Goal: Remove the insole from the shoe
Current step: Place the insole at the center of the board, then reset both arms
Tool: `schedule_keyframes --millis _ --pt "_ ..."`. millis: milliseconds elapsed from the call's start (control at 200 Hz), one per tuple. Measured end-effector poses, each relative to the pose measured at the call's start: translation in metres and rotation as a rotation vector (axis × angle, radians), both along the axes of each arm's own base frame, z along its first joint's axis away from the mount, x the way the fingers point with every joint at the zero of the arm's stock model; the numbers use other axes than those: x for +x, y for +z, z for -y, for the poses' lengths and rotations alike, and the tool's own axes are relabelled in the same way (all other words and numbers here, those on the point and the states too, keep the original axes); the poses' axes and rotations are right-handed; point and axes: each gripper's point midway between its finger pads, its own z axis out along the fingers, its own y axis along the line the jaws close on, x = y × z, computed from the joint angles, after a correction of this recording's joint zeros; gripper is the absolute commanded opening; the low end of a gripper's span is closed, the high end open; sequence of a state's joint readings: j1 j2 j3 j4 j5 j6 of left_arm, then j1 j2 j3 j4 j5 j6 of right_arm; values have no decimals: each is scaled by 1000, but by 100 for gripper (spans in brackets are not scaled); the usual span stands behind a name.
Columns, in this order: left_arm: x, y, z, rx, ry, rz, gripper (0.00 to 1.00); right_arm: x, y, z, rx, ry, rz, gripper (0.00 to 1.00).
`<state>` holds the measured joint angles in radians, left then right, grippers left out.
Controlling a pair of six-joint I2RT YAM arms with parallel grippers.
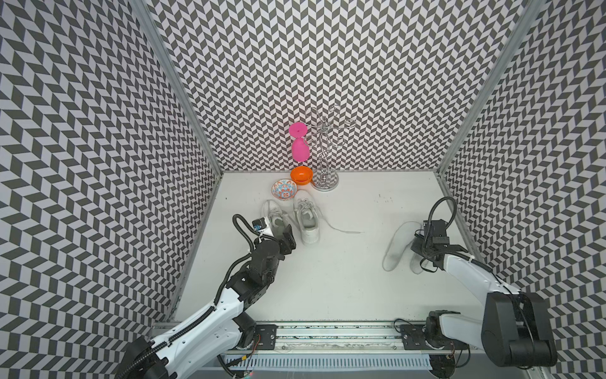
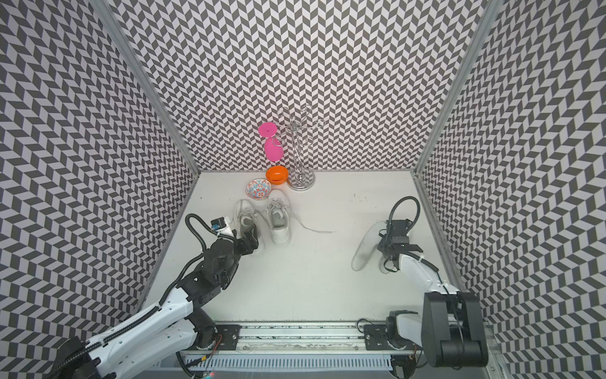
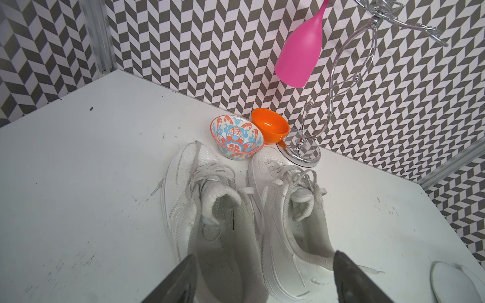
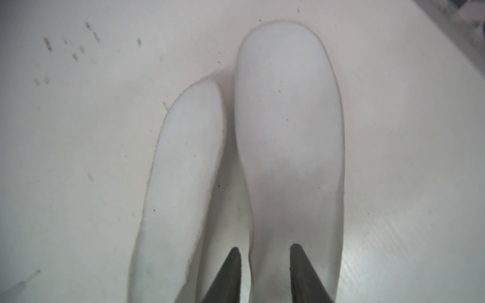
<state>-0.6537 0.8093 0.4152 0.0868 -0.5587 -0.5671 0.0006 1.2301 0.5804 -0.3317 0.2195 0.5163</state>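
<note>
White foam, flat on the pale table (image 1: 328,288): the insole (image 4: 288,126), out of the shoe (image 3: 183,181) and well apart from it, over on the right side; lies lengthwise, pointing away from the right gripper (image 4: 265,249), heel end reaching back in between the two dark fingers (image 4: 301,272); jaws parted a moderate way, pinching nothing, with one finger above the insole's heel and its mate above the narrow strip beside it; just alongside lies the other insole (image 4: 183,183), flat as well, edges close together, cannot tell whether touching. In both top views shows mostly as a pale sliver under the right wrist, with the other insole plain to the inner side.

Across the table, left gripper (image 3: 265,254) spread wide and holding nothing; hangs above the heel ends of the shoe and the second shoe (image 3: 278,189), fingers framing both collars in the left wrist view; in both top views sits nearest the shoe's heel. White leather pair, side by side, toes toward the back wall, laces loose; one lace (image 1: 344,229) trailing off the second shoe toward the middle of the table. Just beyond the toes, patterned bowl (image 1: 284,190), orange bowl (image 1: 301,175) and chrome stand (image 1: 325,182); pink glass (image 1: 300,149) hanging upside down from the stand.
</note>
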Motion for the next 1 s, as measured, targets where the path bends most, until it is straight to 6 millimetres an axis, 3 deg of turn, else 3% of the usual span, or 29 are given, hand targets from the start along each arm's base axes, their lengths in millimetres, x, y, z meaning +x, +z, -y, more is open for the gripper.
schedule_keyframes --millis 150,250,416,546,646,736,856,1001 --pt "1 -4 -17 11 93 -16 96 -2 7 1 -10 9 3 82" --pt "6 -4 -40 24 204 -24 100 5 37 0 -15 20 86 99" --pt "19 -5 -96 61 419 -13 100 32 114 3 -49 31 351 100" --pt "28 -20 -147 105 556 -25 100 49 142 6 -106 50 497 100" --pt "32 -44 -181 171 605 -85 100 59 135 8 -157 69 539 100" --pt "40 -60 -191 231 586 -135 100 67 109 11 -204 92 503 100" --pt "53 -74 -186 312 505 -140 100 77 71 11 -252 137 446 100" --pt "66 -88 -164 368 335 -128 100 79 37 3 -270 218 438 100"
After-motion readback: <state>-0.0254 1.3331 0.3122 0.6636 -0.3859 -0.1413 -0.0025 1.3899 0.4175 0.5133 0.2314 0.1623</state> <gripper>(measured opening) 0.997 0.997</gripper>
